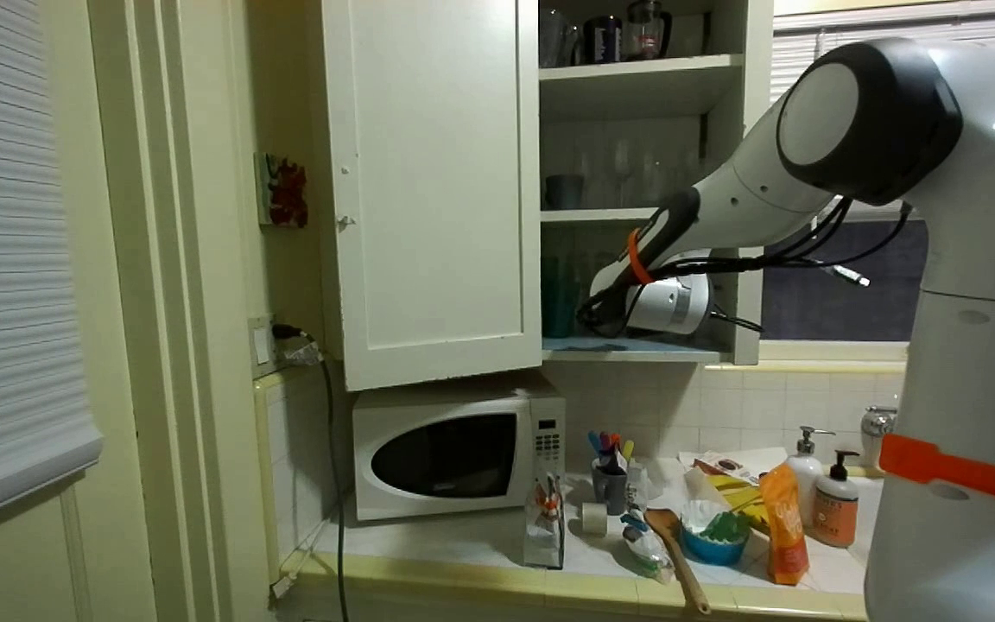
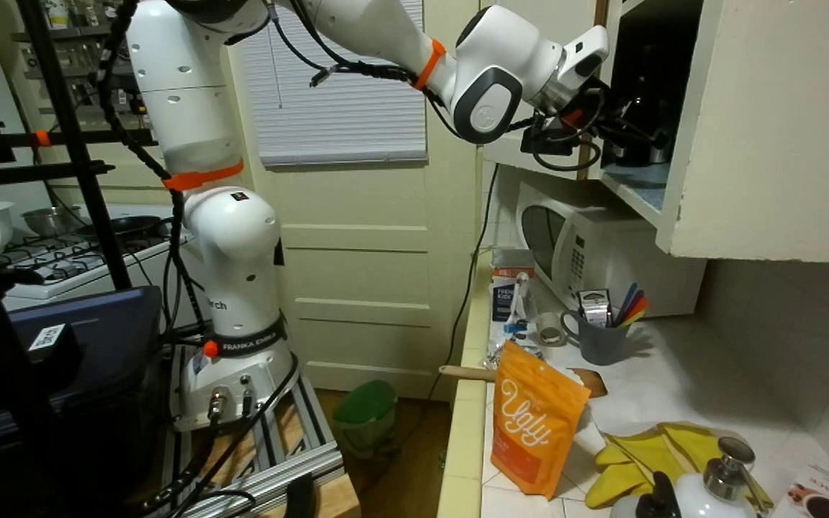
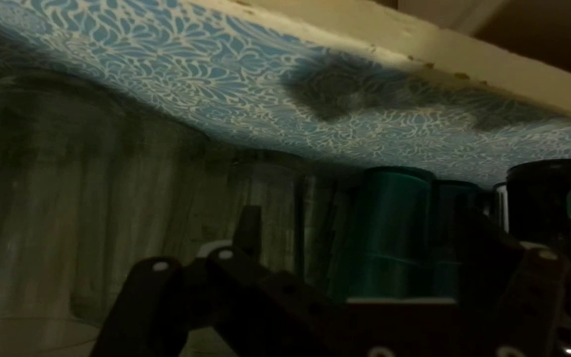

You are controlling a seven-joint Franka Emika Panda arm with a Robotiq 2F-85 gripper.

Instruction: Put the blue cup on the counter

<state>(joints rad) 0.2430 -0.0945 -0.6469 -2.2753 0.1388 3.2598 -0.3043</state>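
Observation:
In the wrist view, which looks upside down, a teal cup stands on the blue patterned shelf liner, and a darker bluish cup is close beside it. I cannot tell which is the blue cup. The teal cup also shows dimly in an exterior view. My gripper is open and empty. Its fingers are spread in front of the cups, with the teal cup between them in the picture. In an exterior view, the gripper reaches into the lower cabinet opening. The pale counter lies below the cabinet.
Clear glasses stand beside the teal cup, and a black container is at the far side. The open cabinet door hangs above a microwave. A blue bowl, orange pouch and grey mug stand on the counter.

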